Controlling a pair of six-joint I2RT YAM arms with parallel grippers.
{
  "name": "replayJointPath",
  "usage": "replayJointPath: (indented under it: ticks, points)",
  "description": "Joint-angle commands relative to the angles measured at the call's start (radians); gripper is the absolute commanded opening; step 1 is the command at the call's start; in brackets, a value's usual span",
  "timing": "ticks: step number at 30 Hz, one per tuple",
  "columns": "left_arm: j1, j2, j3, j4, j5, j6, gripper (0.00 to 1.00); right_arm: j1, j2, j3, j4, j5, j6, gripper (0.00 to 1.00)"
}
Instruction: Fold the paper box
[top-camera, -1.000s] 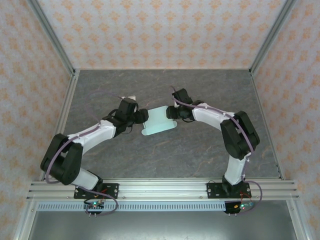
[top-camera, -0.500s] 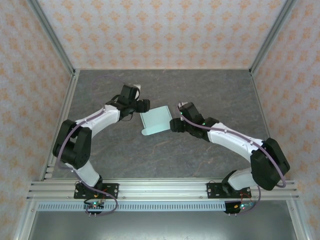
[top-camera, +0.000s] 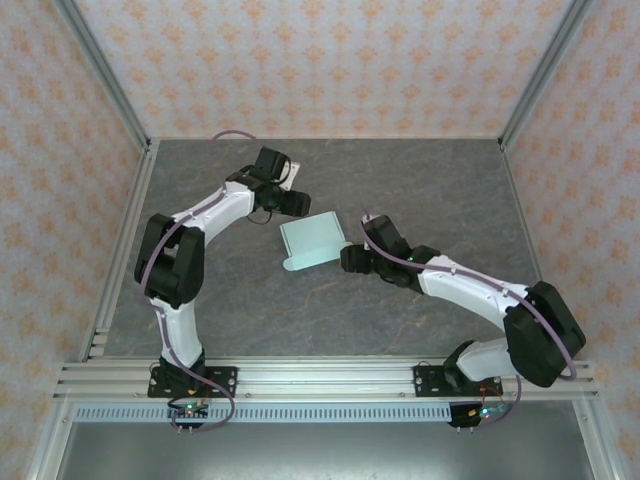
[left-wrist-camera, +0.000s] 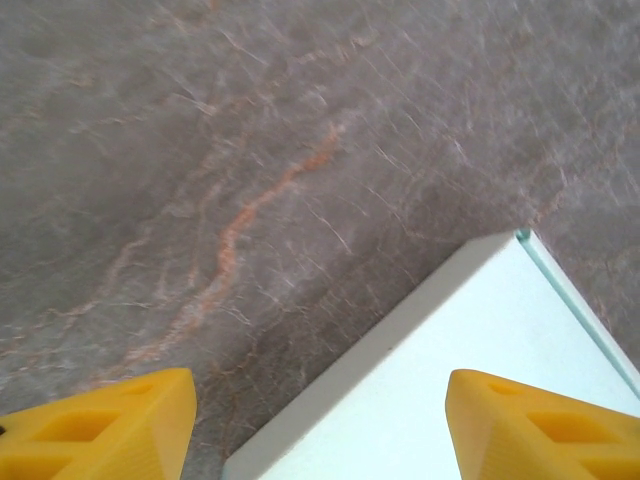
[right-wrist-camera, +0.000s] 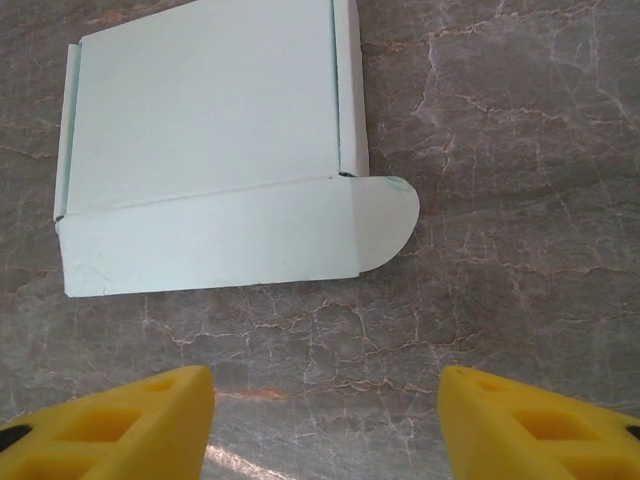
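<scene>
**Top external view.** The paper box (top-camera: 312, 240) lies flat on the grey table (top-camera: 450, 190), near the table's centre. My left gripper (top-camera: 293, 203) is at the box's 11 o'clock, just beside its far corner. My right gripper (top-camera: 350, 258) is at the box's 4 o'clock, just beside its right edge. I cannot tell from this view whether either gripper touches the card.

**Left wrist view.** The fingers of my left gripper (left-wrist-camera: 320, 400) are spread wide with nothing gripped between them. One corner of the box (left-wrist-camera: 470, 360) enters from 5 o'clock. Bare table runs from 9 through 12 o'clock.

**Right wrist view.** My right gripper (right-wrist-camera: 325, 385) is also spread wide and empty. The box (right-wrist-camera: 200, 120) sits from 10 to 12 o'clock, well clear of the fingertips. Its main panel lies closed and flat. A flap (right-wrist-camera: 200, 245) runs along the near side, ending in a rounded tab (right-wrist-camera: 388, 215) that points to 3 o'clock.

**Task status (judgement).**
- The body looks partly folded.
- The near flap and its tab are not yet raised or tucked.
- Both grippers must take hold of the box before folding can go on.
</scene>
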Motion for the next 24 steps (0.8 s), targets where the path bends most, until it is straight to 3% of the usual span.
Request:
replayJointPath:
  ticks: [1, 13, 18, 24]
  points:
    - [0.006, 0.029, 0.025, -0.086, 0.091, 0.049, 0.67, 0.005, 0.000, -0.001, 0.001, -0.026, 0.020, 0.61]
    - [0.004, 0.097, 0.061, -0.129, 0.209, 0.047, 0.68, 0.005, 0.046, 0.070, -0.091, -0.050, -0.032, 0.61]
    - [0.003, 0.028, -0.047, -0.052, 0.242, -0.011, 0.68, 0.005, 0.058, 0.085, -0.108, -0.062, -0.039, 0.62]
    - [-0.012, -0.056, -0.184, 0.054, 0.283, -0.078, 0.68, -0.018, 0.071, 0.075, -0.110, -0.171, -0.036, 0.63]
